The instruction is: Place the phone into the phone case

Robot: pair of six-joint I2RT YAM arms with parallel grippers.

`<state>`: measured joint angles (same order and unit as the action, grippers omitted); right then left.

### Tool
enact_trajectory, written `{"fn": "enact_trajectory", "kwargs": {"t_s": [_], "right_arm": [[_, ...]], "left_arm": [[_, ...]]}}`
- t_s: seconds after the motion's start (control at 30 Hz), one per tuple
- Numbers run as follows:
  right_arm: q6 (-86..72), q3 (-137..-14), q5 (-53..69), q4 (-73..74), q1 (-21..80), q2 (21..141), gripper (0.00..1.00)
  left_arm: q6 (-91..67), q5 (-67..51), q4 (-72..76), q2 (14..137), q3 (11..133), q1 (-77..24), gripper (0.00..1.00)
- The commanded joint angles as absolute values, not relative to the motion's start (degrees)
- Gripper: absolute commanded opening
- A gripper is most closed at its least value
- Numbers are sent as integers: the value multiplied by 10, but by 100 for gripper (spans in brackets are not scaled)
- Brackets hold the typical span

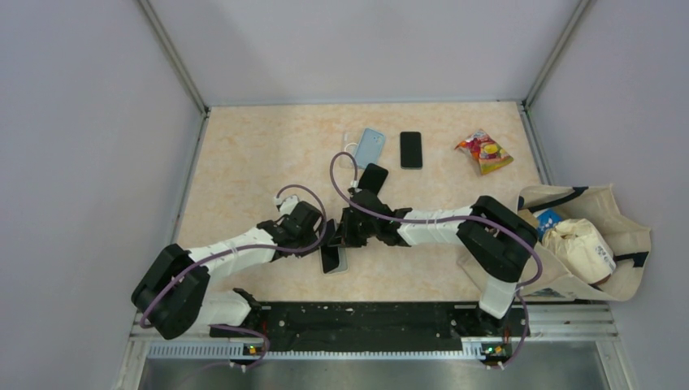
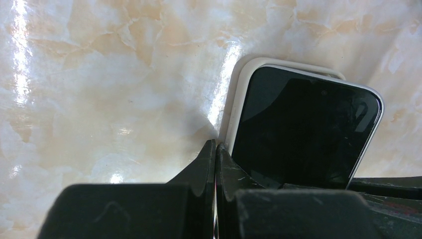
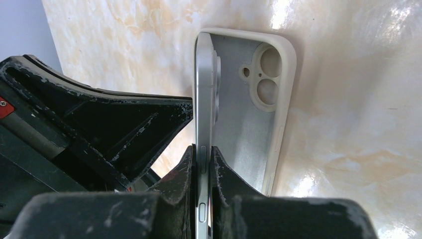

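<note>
The counter (image 1: 244, 162) has a beige marble pattern and fills the space between the grey walls. On its right edge lies a cream tote bag (image 1: 605, 211), open, with some packages inside. The left arm (image 1: 236, 256) and the right arm (image 1: 439, 227) both reach to the near middle of the counter, where their tips almost meet.

The right pincer (image 3: 201, 159) is closed on the phone (image 3: 203, 99) and grips it across its thin body. The phone stands steeply on one long edge. That edge sits along one side of the white phone case (image 3: 244, 124), which lies flat and open on the counter. The other long edge is raised, so the phone is not seated in the case.

The left pincer (image 2: 215, 149) is fully closed and holds nothing. Its tip is at the rim of the phone case, just beside the dark screen; I cannot tell if it presses on the rim.

Farther back on the counter are a pale blue case (image 1: 371, 147), an upright black phone (image 1: 411, 149), a slanted black phone (image 1: 373, 178) and a snack packet (image 1: 484, 152).
</note>
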<state>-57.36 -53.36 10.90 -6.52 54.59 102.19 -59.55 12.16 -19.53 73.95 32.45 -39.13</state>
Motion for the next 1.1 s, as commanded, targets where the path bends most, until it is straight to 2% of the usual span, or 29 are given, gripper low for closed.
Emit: {"fn": "enact_trajectory", "kwargs": {"t_s": [0.0, 0.2, 0.37, 0.53, 1.07], "right_arm": [[-562, -525, 122, -103, 554, 1044, 0], [-535, -531, 82, -55, 553, 1034, 0], [-506, -568, 47, 11, 554, 1019, 19], [-497, -588, 36, 49, 552, 1008, 28], [-477, -611, 3, 130, 548, 969, 39]], "left_arm": [[-588, 111, -197, 760, 312, -390, 0], [-590, 109, -199, 754, 313, -390, 0], [-588, 111, -203, 751, 315, -390, 0], [-588, 107, -203, 752, 317, -390, 0], [-588, 89, -199, 740, 309, -390, 0]]}}
